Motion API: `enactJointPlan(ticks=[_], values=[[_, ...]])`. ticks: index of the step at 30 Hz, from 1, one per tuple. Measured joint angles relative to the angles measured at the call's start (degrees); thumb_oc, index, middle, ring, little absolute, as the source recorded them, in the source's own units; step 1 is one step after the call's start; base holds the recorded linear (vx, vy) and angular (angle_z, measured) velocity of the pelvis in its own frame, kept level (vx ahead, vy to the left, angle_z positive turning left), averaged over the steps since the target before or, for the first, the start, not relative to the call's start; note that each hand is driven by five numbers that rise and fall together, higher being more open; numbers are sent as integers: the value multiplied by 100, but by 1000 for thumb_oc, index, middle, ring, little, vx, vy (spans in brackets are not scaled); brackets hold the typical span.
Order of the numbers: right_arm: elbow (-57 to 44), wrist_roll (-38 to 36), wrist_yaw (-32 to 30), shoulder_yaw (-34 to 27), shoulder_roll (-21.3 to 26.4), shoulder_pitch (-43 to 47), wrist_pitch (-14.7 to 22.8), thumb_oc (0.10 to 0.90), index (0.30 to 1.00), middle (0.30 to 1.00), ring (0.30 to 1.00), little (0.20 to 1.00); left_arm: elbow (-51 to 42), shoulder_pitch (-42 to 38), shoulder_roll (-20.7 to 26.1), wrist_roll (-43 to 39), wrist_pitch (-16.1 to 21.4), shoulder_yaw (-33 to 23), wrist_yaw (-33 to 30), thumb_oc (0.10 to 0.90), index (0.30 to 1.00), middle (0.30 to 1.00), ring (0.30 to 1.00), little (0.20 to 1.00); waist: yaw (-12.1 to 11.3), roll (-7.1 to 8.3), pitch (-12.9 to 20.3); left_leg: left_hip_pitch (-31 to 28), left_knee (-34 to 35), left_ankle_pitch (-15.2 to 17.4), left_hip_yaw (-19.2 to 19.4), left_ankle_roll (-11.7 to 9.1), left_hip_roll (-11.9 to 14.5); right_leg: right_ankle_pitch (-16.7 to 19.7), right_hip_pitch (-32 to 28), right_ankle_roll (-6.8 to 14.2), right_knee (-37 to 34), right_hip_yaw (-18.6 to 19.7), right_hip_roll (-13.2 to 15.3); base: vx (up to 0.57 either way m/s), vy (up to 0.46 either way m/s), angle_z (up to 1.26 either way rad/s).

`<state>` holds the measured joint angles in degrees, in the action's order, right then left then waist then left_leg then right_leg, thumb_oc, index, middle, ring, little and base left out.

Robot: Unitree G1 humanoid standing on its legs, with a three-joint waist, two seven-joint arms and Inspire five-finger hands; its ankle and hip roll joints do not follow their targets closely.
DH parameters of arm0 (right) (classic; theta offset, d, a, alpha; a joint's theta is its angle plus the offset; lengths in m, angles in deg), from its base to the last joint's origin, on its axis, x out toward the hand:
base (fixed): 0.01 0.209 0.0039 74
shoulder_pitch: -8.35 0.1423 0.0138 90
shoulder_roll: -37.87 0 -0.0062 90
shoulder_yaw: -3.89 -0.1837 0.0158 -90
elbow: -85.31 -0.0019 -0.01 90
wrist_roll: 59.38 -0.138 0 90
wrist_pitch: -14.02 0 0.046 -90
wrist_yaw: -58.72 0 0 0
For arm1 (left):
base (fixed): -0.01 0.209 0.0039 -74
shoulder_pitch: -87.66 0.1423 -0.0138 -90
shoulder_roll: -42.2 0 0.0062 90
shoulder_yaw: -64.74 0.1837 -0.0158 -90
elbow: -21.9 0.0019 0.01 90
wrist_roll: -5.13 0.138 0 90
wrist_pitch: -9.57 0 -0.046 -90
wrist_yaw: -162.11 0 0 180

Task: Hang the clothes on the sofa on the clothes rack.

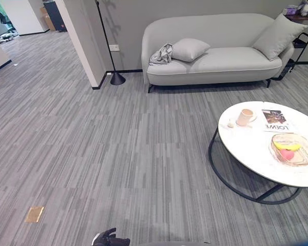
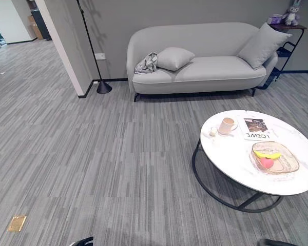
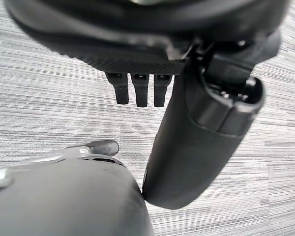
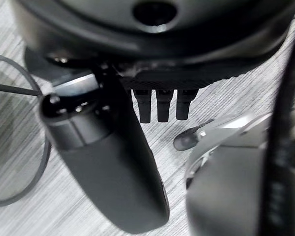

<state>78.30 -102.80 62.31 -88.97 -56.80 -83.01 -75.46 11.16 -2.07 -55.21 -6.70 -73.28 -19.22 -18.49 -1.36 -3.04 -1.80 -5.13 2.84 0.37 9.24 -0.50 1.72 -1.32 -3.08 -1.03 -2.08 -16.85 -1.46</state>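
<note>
A crumpled grey garment [image 1: 161, 54] lies on the left end of the light grey sofa [image 1: 220, 31], leaning against its armrest beside a grey cushion [image 1: 190, 48]. A black upright pole on a round base [image 1: 116, 78] stands left of the sofa by the wall corner; its top is out of view. The sofa is far across the carpet from me. My left hand [image 1: 110, 238] shows at the bottom edge, low by my side. In its wrist view the left hand [image 3: 140, 91] hangs with straight fingers over the carpet, holding nothing. My right hand [image 4: 160, 105] hangs the same way, empty.
A round white table [image 1: 246, 148] on a black frame stands at the right, bearing a cup [image 1: 245, 117], a magazine [image 1: 274, 120] and a glass dish of fruit [image 1: 293, 148]. A wall pillar [image 1: 82, 41] juts out at the left. A brass floor plate [image 1: 34, 214] lies near me.
</note>
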Motion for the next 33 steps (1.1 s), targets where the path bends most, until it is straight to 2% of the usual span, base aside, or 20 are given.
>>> enactJointPlan(ticks=[6, 9, 11, 13, 15, 21, 23, 30, 33], values=[[-20, 189, -5, 140, 0, 10, -8, 800, 900, 900, 900, 900, -68, -21, -4, -151, -5, 268, -25, 800, 900, 900, 900, 900, 4, 6, -10, -18, -1, 11, -39, -7, -7, -1, -42, -3, -14, -19, 0, -37, -28, 2], [-91, 501, -17, 401, 22, 25, 8, 800, 900, 900, 900, 900, -289, -66, 64, 21, -9, 798, -33, 800, 900, 900, 900, 900, 16, 2, -10, -19, -5, 11, -37, -7, -7, 0, -44, -2, -14, -18, 0, -36, -14, 0], [-327, 1147, -30, 866, 105, 73, 26, 800, 900, 900, 900, 900, -520, -139, 140, 661, 11, 1342, -21, 800, 900, 900, 900, 900, 18, 8, -14, -23, -8, 11, -31, -7, -7, 3, -47, 1, -13, -10, 0, -18, -8, -1], [-537, 1774, -21, 1321, 242, 160, 52, 800, 900, 900, 900, 900, -567, -214, 159, 1045, 3, 1508, 4, 800, 900, 900, 900, 900, 19, 13, -15, -31, -8, 11, -27, -6, -5, 10, -60, 8, -23, -3, -2, -11, -6, -2], [-594, 2213, -17, 1495, 260, 263, 70, 800, 900, 900, 900, 900, -568, -234, 166, 1208, 3, 1499, 15, 800, 900, 900, 900, 900, 23, 21, -14, -53, -5, 11, -36, -7, -4, 21, -113, 13, -73, -10, -10, -5, -13, 2], [-697, 2715, 12, 1680, 206, 300, 58, 800, 900, 900, 900, 900, -558, -199, 153, 1207, -4, 1322, 4, 800, 900, 900, 900, 900, 2, 50, -23, -133, 9, 17, -104, -17, -4, 26, -254, 9, -179, -70, -27, -2, -25, 7], [-700, 3084, 13, 1723, 203, 336, 68, 800, 900, 900, 900, 900, -554, -198, 155, 1207, -7, 1311, -5, 800, 900, 900, 900, 900, -1, 56, -28, -143, 10, 18, -133, -17, -4, 27, -283, 7, -197, -97, -33, 5, -26, 6], [-902, 4315, 95, 2371, 234, 501, 84, 800, 900, 900, 900, 900, -574, -203, 163, 1216, -9, 1300, 3, 800, 900, 900, 900, 900, -25, 78, -33, -140, -4, 21, -174, -28, 8, 23, -318, 13, -234, -127, -52, -7, -40, 2], [-926, 4394, 116, 2419, 235, 513, 83, 800, 900, 900, 900, 900, -578, -204, 167, 1220, -7, 1326, 4, 800, 900, 900, 900, 900, -28, 80, -36, -135, -8, 20, -179, -32, 14, 23, -326, 13, -261, -129, -60, -8, -47, 1]])
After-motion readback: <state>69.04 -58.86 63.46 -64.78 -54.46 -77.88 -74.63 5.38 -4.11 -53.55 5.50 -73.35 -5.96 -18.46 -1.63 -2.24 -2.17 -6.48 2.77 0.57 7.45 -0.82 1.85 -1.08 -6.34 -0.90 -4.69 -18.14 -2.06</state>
